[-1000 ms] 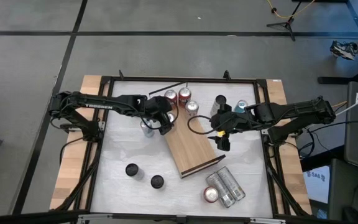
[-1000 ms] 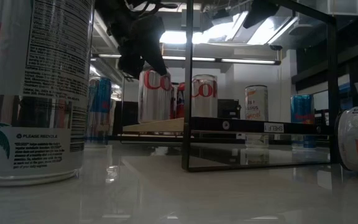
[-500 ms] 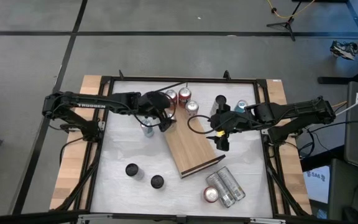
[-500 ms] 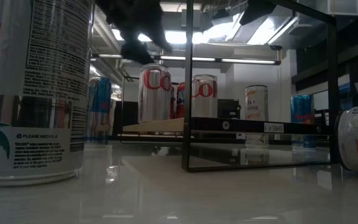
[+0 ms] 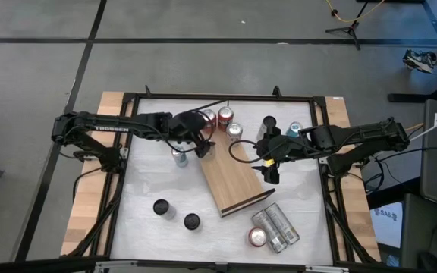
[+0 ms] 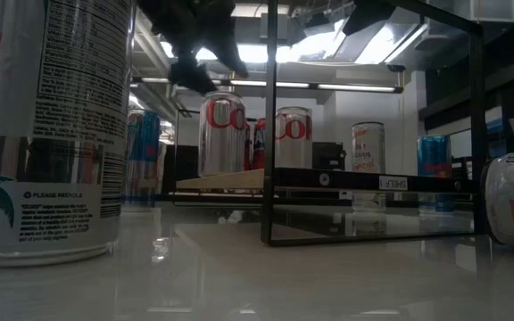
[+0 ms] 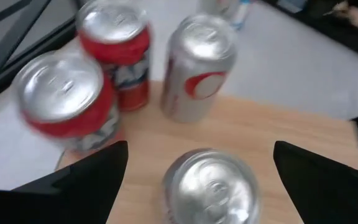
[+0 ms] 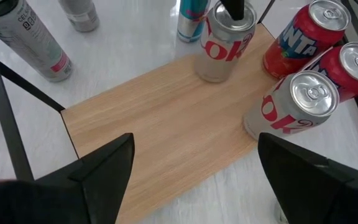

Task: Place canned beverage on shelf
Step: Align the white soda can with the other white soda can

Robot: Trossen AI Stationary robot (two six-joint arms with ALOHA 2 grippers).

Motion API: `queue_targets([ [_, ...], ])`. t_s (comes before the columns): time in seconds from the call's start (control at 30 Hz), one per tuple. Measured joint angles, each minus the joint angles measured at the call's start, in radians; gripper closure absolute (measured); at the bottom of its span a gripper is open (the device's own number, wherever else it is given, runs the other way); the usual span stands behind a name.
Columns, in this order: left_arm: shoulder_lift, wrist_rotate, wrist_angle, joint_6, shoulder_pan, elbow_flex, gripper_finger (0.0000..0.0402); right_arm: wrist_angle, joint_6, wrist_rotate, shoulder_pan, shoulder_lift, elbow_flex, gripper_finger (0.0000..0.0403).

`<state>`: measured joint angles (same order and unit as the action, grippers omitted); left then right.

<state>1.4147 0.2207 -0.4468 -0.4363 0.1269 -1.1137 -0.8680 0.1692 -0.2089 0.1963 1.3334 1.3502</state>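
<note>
While right waits, left tool (image 7: 194, 158) hovers open.

White tabletop (image 5: 154, 182) carries the wooden shelf (image 5: 234, 182), two dark-topped cans (image 5: 177, 214), two cans lying on their sides (image 5: 273, 227), a slim can (image 5: 179, 158).

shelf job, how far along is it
Partly done. Silver cola cans already stand on the wooden shelf, one just below the left gripper, which is open and above it, apparently just released. Another sits at the board's edge beside two red cans. The right gripper waits open, empty. Left: black cans and silver cans lying down on the table.
</note>
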Motion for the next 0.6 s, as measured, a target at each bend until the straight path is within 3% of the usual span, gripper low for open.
queue_targets([
  [0.4, 0.000, 0.151, -0.033, -0.007, -0.084, 0.000, 0.0007, 0.000, 0.000, 0.000, 0.000, 0.000, 0.000, 0.0065],
  [0.6, 0.023, 0.166, -0.022, -0.009, -0.112, 0.000, 0.0007, 0.000, 0.000, 0.000, 0.000, 0.000, 0.000, 0.0065],
])
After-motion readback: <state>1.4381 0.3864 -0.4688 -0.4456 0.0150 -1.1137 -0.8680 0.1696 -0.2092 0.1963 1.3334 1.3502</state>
